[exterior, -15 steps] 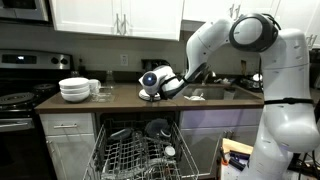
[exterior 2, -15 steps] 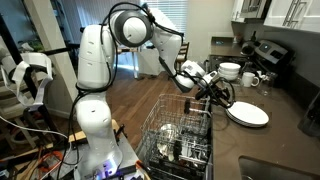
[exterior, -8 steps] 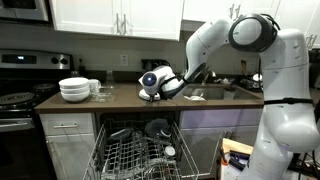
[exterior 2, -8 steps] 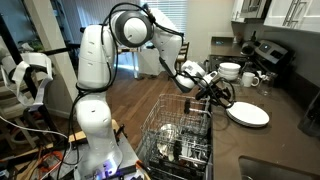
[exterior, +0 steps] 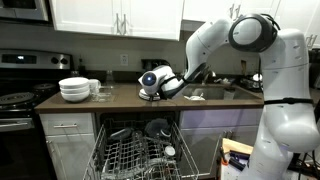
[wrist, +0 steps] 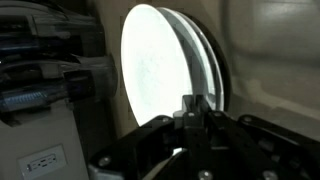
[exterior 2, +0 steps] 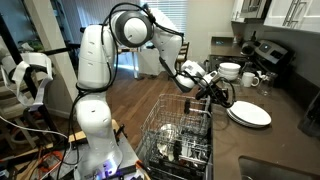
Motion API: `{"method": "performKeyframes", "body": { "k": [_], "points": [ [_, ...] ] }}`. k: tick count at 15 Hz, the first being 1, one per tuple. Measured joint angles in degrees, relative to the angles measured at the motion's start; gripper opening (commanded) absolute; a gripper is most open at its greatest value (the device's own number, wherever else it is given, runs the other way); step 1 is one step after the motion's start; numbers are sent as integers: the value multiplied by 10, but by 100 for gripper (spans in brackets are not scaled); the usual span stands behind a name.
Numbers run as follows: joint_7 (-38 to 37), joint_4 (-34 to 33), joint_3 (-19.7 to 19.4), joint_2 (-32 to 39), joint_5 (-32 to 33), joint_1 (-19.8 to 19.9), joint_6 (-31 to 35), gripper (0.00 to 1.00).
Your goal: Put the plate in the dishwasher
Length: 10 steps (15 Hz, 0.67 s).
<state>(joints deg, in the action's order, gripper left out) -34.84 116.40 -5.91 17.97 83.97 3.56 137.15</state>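
Note:
The plate (exterior 2: 252, 116) is small, flat and white and lies on other plates on the dark counter beside the dishwasher. In the wrist view the plate (wrist: 160, 70) fills the middle as a bright oval. My gripper (wrist: 196, 108) is shut on its near rim. In both exterior views the gripper (exterior 2: 217, 93) (exterior: 150, 90) hangs low over the counter at the plate's edge. The dishwasher stands open below, with its pale wire rack (exterior: 135, 155) (exterior 2: 180, 135) pulled out and several dishes in it.
A stack of deep white bowls (exterior: 74, 90) (exterior 2: 230, 70) and a mug (exterior 2: 250, 79) stand further along the counter. The black stove (exterior: 15, 100) is beyond them. A sink (exterior: 212, 93) lies on the robot's side.
The plate has barely shifted. The arm and gripper have barely moved.

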Motion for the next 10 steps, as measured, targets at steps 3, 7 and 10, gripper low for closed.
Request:
{"method": "performKeyframes", "body": {
  "k": [3, 7, 10],
  "points": [
    [0, 0, 0, 0, 0, 0, 0, 1],
    [0, 0, 3, 0, -1, 0, 0, 1],
    [0, 0, 10, 0, -2, 0, 2, 1]
  ]
}}
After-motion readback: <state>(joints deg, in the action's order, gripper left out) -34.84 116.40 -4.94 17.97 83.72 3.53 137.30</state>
